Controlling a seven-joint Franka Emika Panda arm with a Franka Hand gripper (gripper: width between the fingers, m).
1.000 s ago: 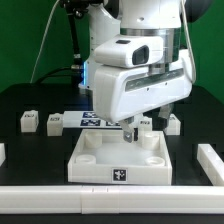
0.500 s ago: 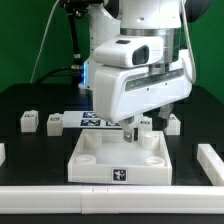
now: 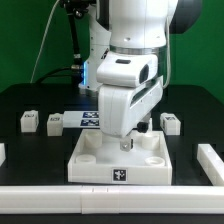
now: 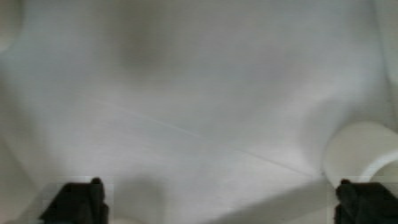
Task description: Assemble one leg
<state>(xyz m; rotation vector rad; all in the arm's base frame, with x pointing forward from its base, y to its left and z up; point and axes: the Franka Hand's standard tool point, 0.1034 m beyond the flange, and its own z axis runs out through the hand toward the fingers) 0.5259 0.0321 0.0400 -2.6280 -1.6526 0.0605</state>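
One leg (image 3: 170, 122) is sitting upright on the black table (image 3: 30, 145) toward the exterior view's right, behind the large white square piece (image 3: 92, 165), with nothing gripping it. A second leg (image 3: 148, 125) is showing just beside it, partly hidden by the arm. A third leg (image 3: 55, 122) and a fourth leg (image 3: 28, 121) are resting toward the exterior view's left, with the marker board (image 3: 90, 120) lying between the two pairs. The gripper (image 3: 125, 143) is hanging low over the square piece's back half. In the wrist view its jaws are standing wide open, the two dark fingertips (image 4: 75, 203) holding nothing. That piece's white surface is filling the picture, with a round socket (image 4: 365, 152) showing near one fingertip.
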